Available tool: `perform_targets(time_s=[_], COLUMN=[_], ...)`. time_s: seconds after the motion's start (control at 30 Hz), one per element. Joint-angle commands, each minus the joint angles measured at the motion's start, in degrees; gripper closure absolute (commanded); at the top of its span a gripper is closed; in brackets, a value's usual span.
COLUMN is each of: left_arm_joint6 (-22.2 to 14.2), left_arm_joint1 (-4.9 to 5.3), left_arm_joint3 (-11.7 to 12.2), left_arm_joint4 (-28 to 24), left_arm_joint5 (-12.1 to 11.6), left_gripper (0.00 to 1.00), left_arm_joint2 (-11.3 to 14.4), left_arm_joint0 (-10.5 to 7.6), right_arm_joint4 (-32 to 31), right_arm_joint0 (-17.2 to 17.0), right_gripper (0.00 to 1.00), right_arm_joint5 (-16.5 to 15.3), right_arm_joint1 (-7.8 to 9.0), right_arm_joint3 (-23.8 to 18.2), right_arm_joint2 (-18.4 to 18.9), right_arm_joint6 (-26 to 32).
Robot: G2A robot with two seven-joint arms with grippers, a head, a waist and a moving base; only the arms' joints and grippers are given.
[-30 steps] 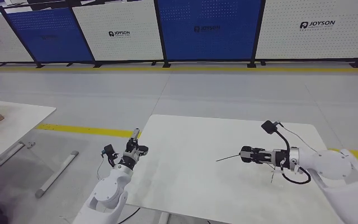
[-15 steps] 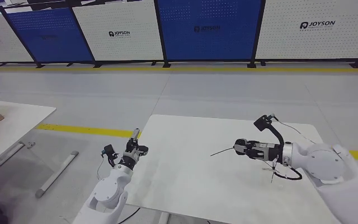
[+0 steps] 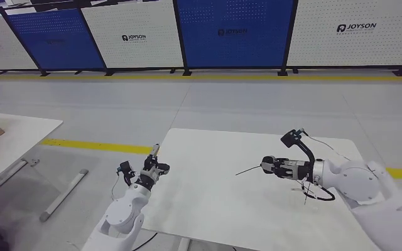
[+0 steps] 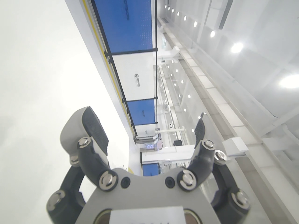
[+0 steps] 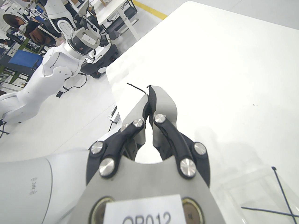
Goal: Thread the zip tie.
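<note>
**Zip tie pinched in the right gripper, left gripper open at the tabletop's edge**

The right gripper (image 3: 265,166) sits over the right half of the white tabletop (image 3: 207,194), lying roughly level and aimed toward the left arm. Its jaws are pressed together on one end of the zip tie (image 3: 249,170), a thin black strip. In the right wrist view the zip tie (image 5: 136,88) pokes out past the tips of the right gripper (image 5: 149,92), slightly bent, with its far end free. From above, that free end points across the middle of the tabletop toward the left side.

The left gripper (image 3: 154,157) is at the tabletop's left edge, well apart from the zip tie. It is about level, and in its own wrist view the left gripper (image 4: 149,127) faces along the room. Its jaws are spread wide with nothing between them.

Close to the right arm, two more thin black strips (image 5: 283,194) lie crossed on the tabletop, on something clear that is hard to make out.
</note>
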Motion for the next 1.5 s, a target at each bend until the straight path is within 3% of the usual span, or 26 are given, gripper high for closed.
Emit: perform_targets(time_s=[0.0,0.1,0.23,0.53,0.63,0.73,0.8,0.83,0.87,1.47], left_arm_joint6=[-6.9,-15.3,-19.5,-19.5,-21.8,-23.3,-22.5,-19.9,-19.9,-19.9], left_arm_joint1=[0.30,0.83,1.22,1.18,1.14,1.50,1.84,2.13,2.13,2.13], left_arm_joint3=[-1.6,-3.5,-5.0,-4.8,-4.2,-3.1,-2.2,-1.8,-1.8,-1.8], left_arm_joint4=[-2.2,-5.7,-6.2,-6.7,-11.6,-15.9,-19.6,-22.1,-22.1,-22.1], left_arm_joint5=[3.5,9.7,14.1,14.1,16.9,17.1,17.1,17.1,17.1,17.1], left_gripper=[0.00,0.00,0.00,0.00,0.00,0.00,0.00,0.00,0.00,0.00], left_arm_joint2=[-0.6,-2.2,-2.6,-2.4,-2.5,-2.8,-1.9,-1.1,-1.1,-1.1], left_arm_joint0=[0.45,0.84,0.65,0.62,0.22,0.46,0.78,0.49,0.49,0.49], right_arm_joint4=[0.0,0.0,0.0,-1.4,-7.1,-17.8,-25.2,-21.4,-19.7,-19.7], right_arm_joint0=[0.0,0.0,0.0,-0.3,-0.4,1.2,2.2,2.7,2.9,2.9], right_gripper=[1.00,1.00,1.00,1.00,1.00,1.00,1.00,1.00,1.00,1.00], right_arm_joint5=[0.0,0.0,0.0,0.9,0.0,0.2,0.1,0.0,0.0,0.0], right_arm_joint1=[0.00,0.00,0.00,0.02,-0.19,-0.71,-1.23,-1.75,-1.86,-1.86], right_arm_joint3=[0.0,0.0,0.0,0.2,-1.3,-1.6,-2.0,-1.7,-1.6,-1.6], right_arm_joint2=[0.0,0.0,0.0,0.2,-0.4,-2.6,-5.2,-6.5,-6.8,-6.8], right_arm_joint6=[0.0,0.0,0.0,-1.4,-4.5,-6.9,-6.3,-5.9,-5.6,-5.6])
